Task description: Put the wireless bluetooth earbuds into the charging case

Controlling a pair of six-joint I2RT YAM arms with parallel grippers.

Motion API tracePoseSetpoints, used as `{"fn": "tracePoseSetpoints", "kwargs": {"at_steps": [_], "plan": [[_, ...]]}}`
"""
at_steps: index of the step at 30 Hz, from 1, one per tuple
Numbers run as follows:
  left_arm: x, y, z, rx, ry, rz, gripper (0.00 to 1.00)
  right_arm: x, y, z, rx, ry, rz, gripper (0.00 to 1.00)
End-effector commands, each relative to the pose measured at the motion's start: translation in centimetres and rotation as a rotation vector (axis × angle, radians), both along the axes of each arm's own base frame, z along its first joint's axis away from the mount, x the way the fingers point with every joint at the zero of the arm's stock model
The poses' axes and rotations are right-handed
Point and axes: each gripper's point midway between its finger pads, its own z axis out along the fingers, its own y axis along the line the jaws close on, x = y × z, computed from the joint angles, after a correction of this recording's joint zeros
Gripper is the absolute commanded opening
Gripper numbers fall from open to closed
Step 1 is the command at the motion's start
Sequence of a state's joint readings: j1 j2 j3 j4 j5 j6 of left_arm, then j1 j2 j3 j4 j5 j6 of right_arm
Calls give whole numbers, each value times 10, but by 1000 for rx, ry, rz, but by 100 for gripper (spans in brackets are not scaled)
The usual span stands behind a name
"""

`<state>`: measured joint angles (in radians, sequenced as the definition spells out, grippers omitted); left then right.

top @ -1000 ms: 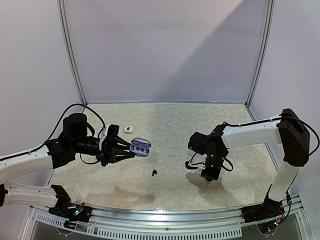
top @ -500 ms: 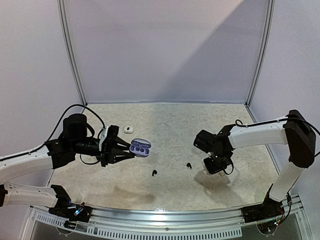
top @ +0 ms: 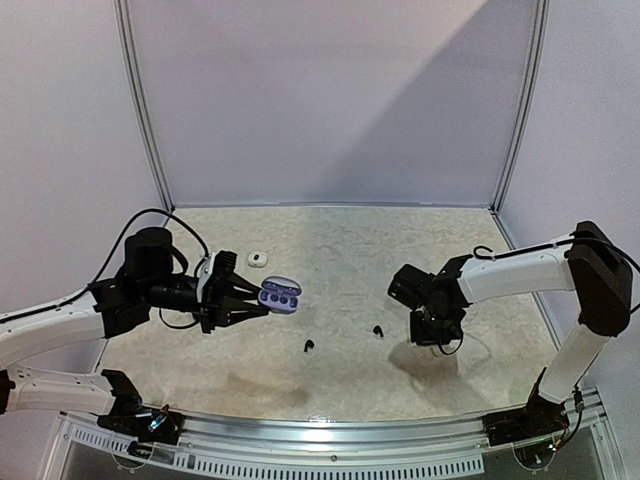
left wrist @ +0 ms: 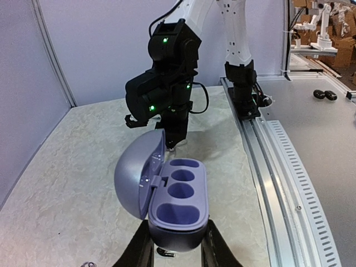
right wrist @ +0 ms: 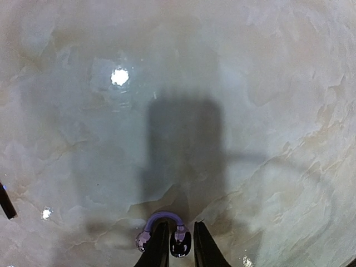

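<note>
My left gripper (top: pixel 240 300) (left wrist: pixel 177 238) is shut on the base of the purple charging case (top: pixel 279 296) (left wrist: pixel 178 201). The case is held above the table with its lid open and its wells empty. Two small dark earbuds (top: pixel 307 346) (top: pixel 377 331) lie on the table between the arms. My right gripper (top: pixel 432 332) (right wrist: pixel 180 227) is down at the table at the right. Its narrow jaws are slightly open around one glossy dark end of an earbud (right wrist: pixel 163 216) with a purple arch; the other end sticks out to the left.
A small white piece (top: pixel 257 259) lies behind the left gripper, too small to tell what it is. The left wrist view shows the right arm (left wrist: pixel 164 94) facing the case and the table's rail (left wrist: pixel 278 161) on the right. Grey walls close off the back and sides.
The right gripper has stayed low and shifted a little over the table. A dark earbud now shows on the table where it worked. The left arm and case have not moved.
</note>
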<state>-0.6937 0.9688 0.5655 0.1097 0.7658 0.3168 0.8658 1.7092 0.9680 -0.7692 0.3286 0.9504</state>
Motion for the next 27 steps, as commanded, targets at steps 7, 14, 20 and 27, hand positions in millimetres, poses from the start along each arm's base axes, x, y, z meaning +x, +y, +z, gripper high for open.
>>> {"fn": "tracePoseSetpoints", "kwargs": {"at_steps": [7,14,20,27], "plan": [[-3,2,-5,12,-6,-2,0,5,15,26,72,-50,-30,22],[-3,3,-6,18,-9,2,0,5,11,44,76,-47,24,27],[-4,2,-4,14,-7,-6,0,21,34,64,161,46,439,29],[-6,3,-1,13,-8,-8,0,10,32,44,83,192,1062,31]]}}
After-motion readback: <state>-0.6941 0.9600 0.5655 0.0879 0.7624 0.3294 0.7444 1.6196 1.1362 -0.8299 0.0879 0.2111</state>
